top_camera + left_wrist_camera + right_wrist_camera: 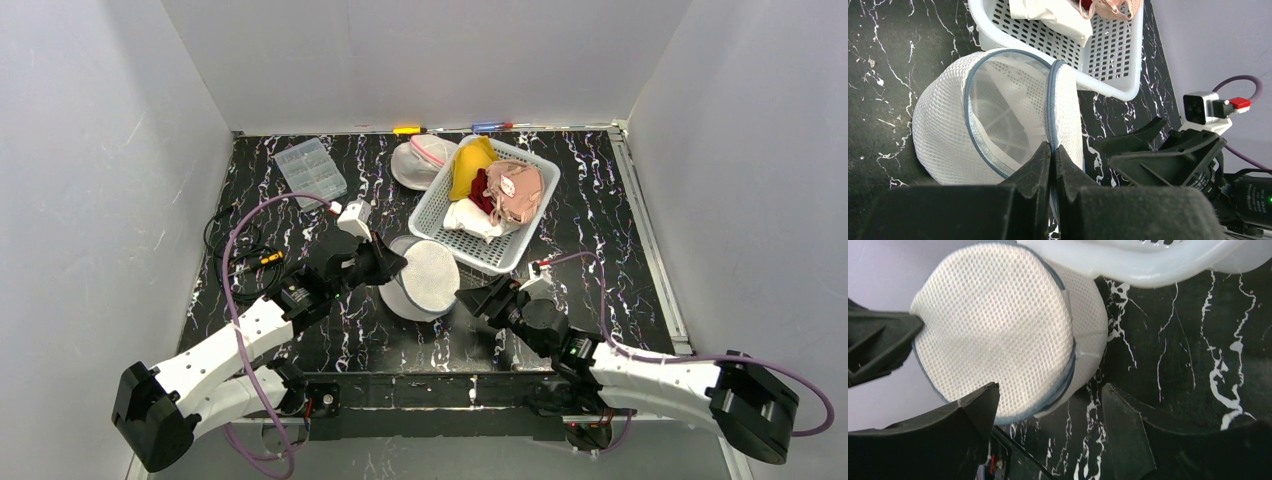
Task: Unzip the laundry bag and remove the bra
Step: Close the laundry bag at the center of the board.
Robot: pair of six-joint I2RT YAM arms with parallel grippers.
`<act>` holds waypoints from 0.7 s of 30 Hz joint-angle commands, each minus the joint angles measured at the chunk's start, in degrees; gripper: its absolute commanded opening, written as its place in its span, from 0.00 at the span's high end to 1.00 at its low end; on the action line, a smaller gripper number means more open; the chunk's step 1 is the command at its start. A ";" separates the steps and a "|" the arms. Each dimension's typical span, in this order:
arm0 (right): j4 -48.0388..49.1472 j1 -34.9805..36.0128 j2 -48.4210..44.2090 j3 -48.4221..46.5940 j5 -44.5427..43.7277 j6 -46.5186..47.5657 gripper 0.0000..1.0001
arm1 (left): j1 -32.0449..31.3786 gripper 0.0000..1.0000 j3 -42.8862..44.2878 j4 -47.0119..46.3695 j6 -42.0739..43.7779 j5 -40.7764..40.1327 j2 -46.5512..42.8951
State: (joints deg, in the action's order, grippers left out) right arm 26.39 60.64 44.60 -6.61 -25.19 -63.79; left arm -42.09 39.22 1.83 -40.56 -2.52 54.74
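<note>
The round white mesh laundry bag (400,295) lies at the table's middle with its blue-zippered lid (432,275) lifted open on edge. My left gripper (398,262) is shut on the lid's zipper rim (1050,100), with its fingertips (1045,155) pinching the blue tape. The left wrist view looks into the bag (948,125); only white mesh lining shows and no bra is discernible inside. My right gripper (465,298) is open and empty just right of the bag, and the lid (993,320) is ahead of its fingers (983,405).
A white slotted basket (440,210) behind the bag holds a yellow cloth, a red item, a white item and a pink bra (515,190). Another white pouch (420,160), a clear plastic box (310,170) and cables (235,250) lie around.
</note>
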 commanded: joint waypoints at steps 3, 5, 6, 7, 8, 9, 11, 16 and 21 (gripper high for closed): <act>18.09 -3.94 10.70 -0.07 4.28 -6.93 0.18 | 0.82 1.00 -1.42 -1.56 -0.78 -0.57 -0.45; 20.65 -4.33 14.04 -0.75 5.29 -8.59 0.19 | 0.82 1.00 -1.47 -1.56 -0.92 -0.32 -0.30; 21.91 -4.51 15.60 -0.91 5.59 -9.69 0.19 | 0.87 1.00 -1.49 -1.56 -0.99 -0.27 -0.30; 23.22 -4.60 16.88 -0.94 5.67 -11.30 0.20 | 0.91 1.00 -1.56 -1.56 -1.07 -0.29 -0.33; 24.45 -4.59 18.15 -0.88 5.63 -12.62 0.20 | 0.87 1.00 -1.52 -1.56 -1.11 -0.29 -0.38; 25.73 -4.65 19.19 -0.70 5.61 -13.69 0.20 | 0.96 1.00 -1.52 -1.56 -1.14 -0.29 -0.47; 28.97 -4.65 21.05 -0.27 5.46 -15.87 0.21 | 1.01 1.00 -1.60 -1.56 -1.23 -0.31 -0.72; 32.67 -4.63 24.96 -0.58 5.59 -20.30 0.22 | 0.95 1.00 -2.04 -3.22 -1.76 -0.46 -0.91; 33.31 -4.64 27.12 -0.21 5.28 -22.87 0.22 | 1.02 1.00 -2.29 -3.33 -1.90 -0.62 -0.93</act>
State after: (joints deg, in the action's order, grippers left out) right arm 55.05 56.25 70.87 -6.55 -19.11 -82.89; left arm -41.36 37.80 -0.25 -42.46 -2.50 54.72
